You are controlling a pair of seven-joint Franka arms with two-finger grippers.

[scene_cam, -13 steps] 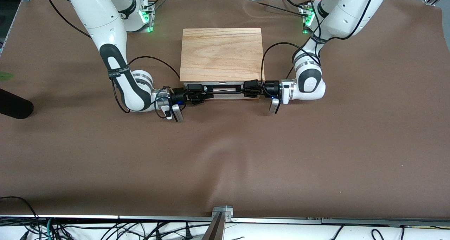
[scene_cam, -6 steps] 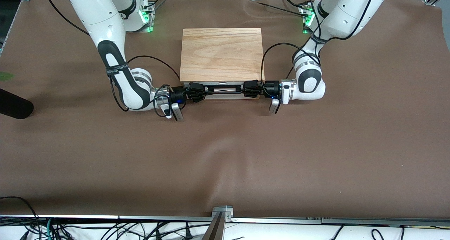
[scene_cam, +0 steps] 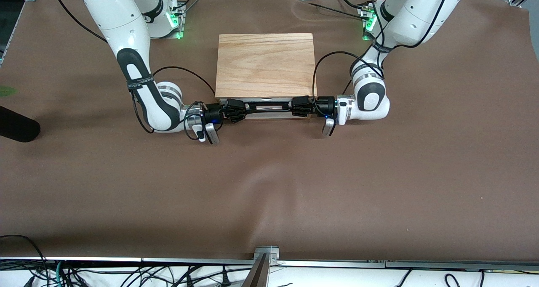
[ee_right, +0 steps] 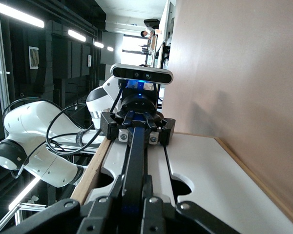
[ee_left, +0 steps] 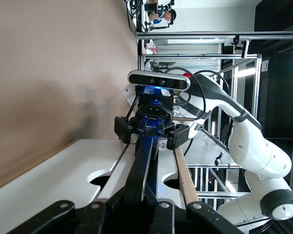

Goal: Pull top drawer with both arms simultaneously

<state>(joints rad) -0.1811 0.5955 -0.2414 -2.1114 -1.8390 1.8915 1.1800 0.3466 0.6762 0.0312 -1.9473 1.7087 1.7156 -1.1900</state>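
Above brown table, left claw and right claw clamp top drawer's handle.

White jointed arms, black bands, trailing black cables

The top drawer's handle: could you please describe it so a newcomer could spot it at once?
Find the oak box mid-table. Along its front face, just under the lid, is a rounded cutout handle, gripped at each end by an end effector; the white panel below it has one too.
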